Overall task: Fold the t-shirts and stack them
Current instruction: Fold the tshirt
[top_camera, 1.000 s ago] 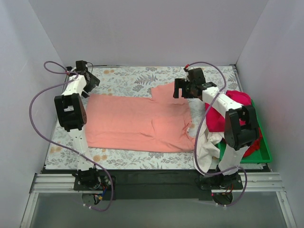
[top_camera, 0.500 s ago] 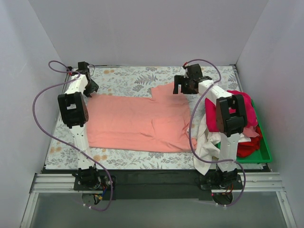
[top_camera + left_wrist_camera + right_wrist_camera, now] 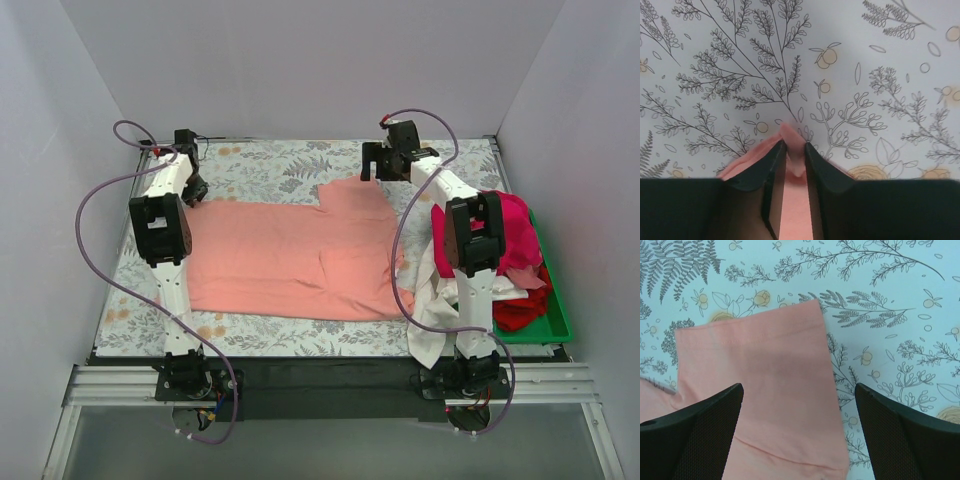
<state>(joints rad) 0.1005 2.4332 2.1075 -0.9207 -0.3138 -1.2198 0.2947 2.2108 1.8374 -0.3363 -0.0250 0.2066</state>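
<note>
Floral tabletop (image 3: 865, 50), salmon shirt (image 3: 791, 137) apparently between left jaws

The salmon-pink shirt (image 3: 290, 255) is lying spread flat across the middle of the counter (image 3: 260, 160), one sleeve pointing toward 1 o'clock. Its 10 o'clock corner is bunching between the fingers of my left hand (image 3: 795, 148). The magenta shirt (image 3: 515, 235), red shirt (image 3: 520, 312) and white shirt (image 3: 430, 322) are sitting crumpled together at 3 o'clock, the white one spilling toward 5 o'clock.
</note>
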